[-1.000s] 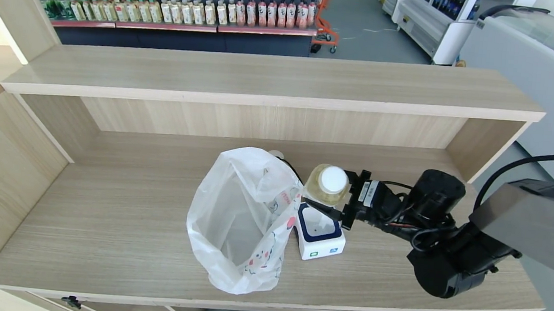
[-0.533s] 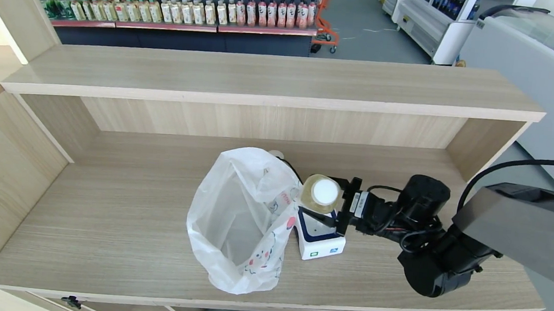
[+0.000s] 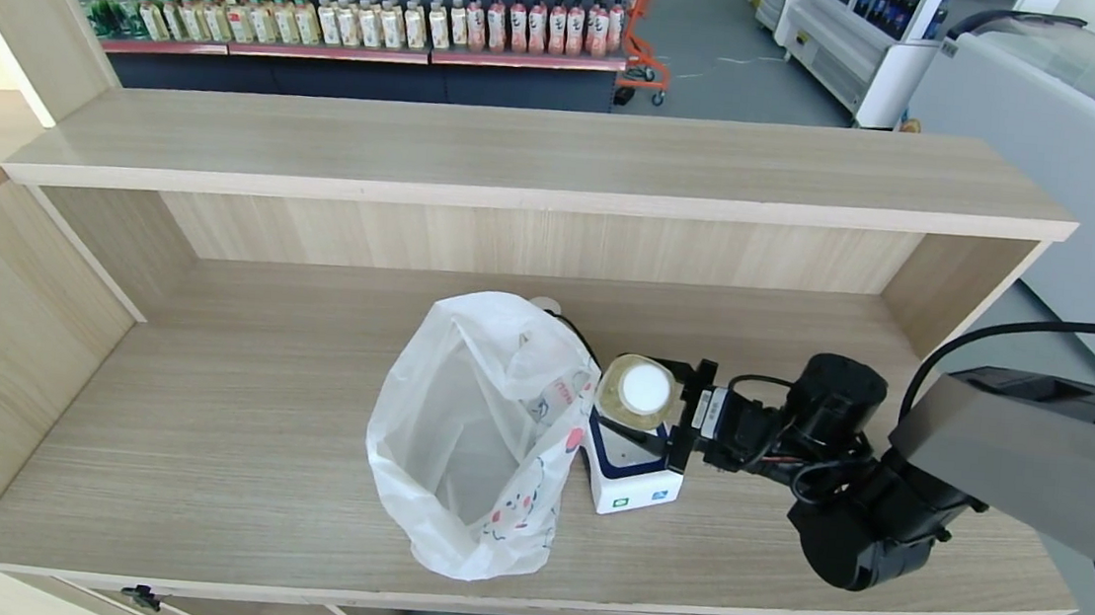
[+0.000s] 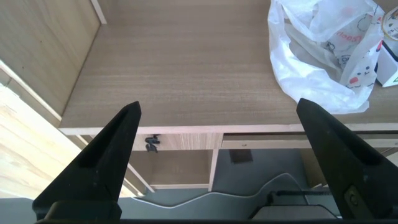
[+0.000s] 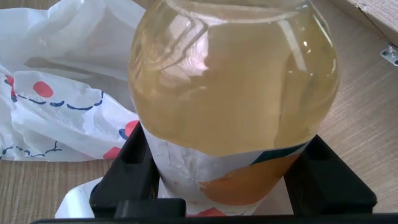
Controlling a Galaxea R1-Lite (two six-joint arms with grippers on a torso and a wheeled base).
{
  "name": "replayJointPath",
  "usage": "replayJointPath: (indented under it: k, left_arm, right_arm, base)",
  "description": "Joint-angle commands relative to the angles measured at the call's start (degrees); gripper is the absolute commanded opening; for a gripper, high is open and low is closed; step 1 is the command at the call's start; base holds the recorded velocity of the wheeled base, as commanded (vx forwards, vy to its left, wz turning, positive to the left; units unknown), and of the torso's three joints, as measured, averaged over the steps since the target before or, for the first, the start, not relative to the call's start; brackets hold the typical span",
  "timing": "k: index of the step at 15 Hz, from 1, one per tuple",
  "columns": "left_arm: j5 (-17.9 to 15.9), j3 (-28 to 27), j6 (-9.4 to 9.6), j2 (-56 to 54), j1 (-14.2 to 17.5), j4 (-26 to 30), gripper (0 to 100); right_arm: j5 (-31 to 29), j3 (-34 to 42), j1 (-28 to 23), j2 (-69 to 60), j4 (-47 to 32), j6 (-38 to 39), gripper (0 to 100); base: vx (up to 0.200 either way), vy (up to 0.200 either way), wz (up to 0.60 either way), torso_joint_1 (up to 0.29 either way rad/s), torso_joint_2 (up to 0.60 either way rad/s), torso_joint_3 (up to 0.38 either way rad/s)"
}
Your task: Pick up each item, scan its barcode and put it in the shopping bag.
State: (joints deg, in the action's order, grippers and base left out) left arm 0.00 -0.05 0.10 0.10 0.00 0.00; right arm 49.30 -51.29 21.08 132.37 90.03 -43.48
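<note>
On counter (image 3: 199,436): scanner (image 3: 636,489) just right of shopping bag (image 3: 457,438); bottle (image 3: 641,393) above scanner.

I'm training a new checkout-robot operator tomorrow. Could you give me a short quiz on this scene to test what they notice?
1. True or false: the right gripper is shut on the clear bottle of pale yellow liquid with a white cap.
2. Fill in the blank: the open white plastic shopping bag stands on the robot's ____ side of the white scanner with a blue top.
3. Choose one. The left gripper is: A) open and empty; B) shut on the bag's rim; C) shut on the bottle.

Key: 1 true; 2 left; 3 A.
</note>
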Motion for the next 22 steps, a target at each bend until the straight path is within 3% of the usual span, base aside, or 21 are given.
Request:
replayJointPath:
  k: [1, 22]
  left_arm:
    - [0.00, -0.04, -0.01, -0.01, 0.00, 0.00, 100]
    - [0.00, -0.04, -0.01, -0.01, -0.09, 0.00, 100]
  right_arm:
    - [0.01, 0.22, -0.07, 0.00, -0.03, -0.11, 0]
    - [-0.52, 3.12, -0.86, -1.23, -0.03, -0.64, 0]
  base:
    - [0.000, 0.000, 0.00, 0.000, 0.00, 0.000]
    - [0.000, 0.000, 0.00, 0.000, 0.00, 0.000]
